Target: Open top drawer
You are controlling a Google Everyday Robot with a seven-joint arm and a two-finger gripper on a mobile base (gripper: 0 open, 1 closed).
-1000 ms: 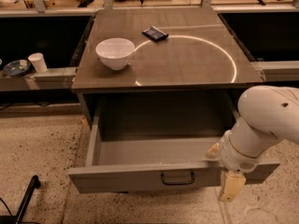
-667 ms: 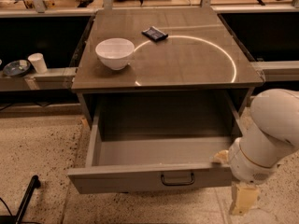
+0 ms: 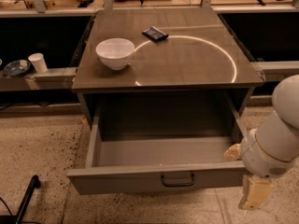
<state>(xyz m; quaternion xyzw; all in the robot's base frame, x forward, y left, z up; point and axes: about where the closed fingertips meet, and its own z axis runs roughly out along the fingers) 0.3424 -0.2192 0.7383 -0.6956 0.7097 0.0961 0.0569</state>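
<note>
The top drawer (image 3: 140, 178) is pulled far out from under the grey tabletop (image 3: 187, 64). Its deep grey box is bare inside. Its flat front carries a small dark loop handle (image 3: 177, 179) near the middle. My gripper (image 3: 253, 192) hangs from the white arm (image 3: 280, 139) at the lower right, just past the drawer front's right end and low near the floor. It is apart from the handle and holds nothing that I can see.
A white bowl (image 3: 115, 52) and a dark flat packet (image 3: 155, 33) sit on the tabletop. A white cup (image 3: 37, 62) and a dish (image 3: 16, 67) stand on the low shelf at left. A black pole (image 3: 25, 199) leans at the bottom left over the speckled floor.
My gripper and arm have moved right and up, away from the drawer front. The drawer has stayed pulled out.
</note>
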